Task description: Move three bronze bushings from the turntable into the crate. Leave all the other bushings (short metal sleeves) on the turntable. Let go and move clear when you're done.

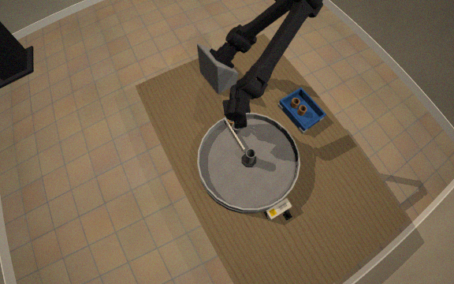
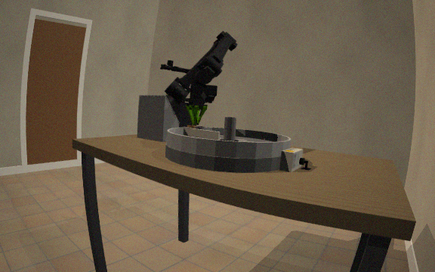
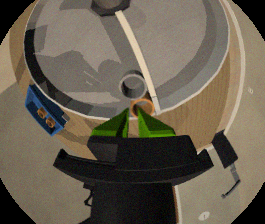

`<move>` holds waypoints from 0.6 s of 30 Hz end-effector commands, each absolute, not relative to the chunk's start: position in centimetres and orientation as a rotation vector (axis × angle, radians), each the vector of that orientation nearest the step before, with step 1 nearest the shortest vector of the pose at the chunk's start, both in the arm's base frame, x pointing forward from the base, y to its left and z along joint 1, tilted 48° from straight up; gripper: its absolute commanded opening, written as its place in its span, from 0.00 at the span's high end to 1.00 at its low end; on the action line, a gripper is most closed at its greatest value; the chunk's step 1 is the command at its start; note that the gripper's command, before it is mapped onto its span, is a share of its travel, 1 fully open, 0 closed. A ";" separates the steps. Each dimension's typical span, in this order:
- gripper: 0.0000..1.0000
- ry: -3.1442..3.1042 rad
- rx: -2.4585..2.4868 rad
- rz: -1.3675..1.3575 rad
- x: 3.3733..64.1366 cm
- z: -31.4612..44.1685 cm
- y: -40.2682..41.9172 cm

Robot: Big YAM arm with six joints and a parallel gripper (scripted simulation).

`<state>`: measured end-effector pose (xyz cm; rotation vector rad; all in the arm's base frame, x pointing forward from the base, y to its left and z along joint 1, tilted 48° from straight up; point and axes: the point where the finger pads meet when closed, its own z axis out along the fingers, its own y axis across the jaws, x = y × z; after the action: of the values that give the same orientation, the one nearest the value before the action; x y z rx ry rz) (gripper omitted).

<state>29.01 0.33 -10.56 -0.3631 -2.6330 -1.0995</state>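
Note:
The grey turntable holds a bronze bushing by its rim, beside the pale bar. A grey bushing stands close to it, further in. My gripper is over the rim, its green fingers a narrow gap apart. In the wrist view one tip is over the bronze bushing's opening and the other just outside its wall; no grip shows. The blue crate holds two bronze bushings, one beside the other.
The pale bar runs from the rim towards the centre post. A grey block stands behind the turntable. A small control box is on its far side from the arm.

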 end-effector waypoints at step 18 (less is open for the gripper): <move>0.86 -2.621 -0.361 -1.097 28.6 -12.1 2.0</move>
<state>28.77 1.39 -11.33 -0.3517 -2.6345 -1.1026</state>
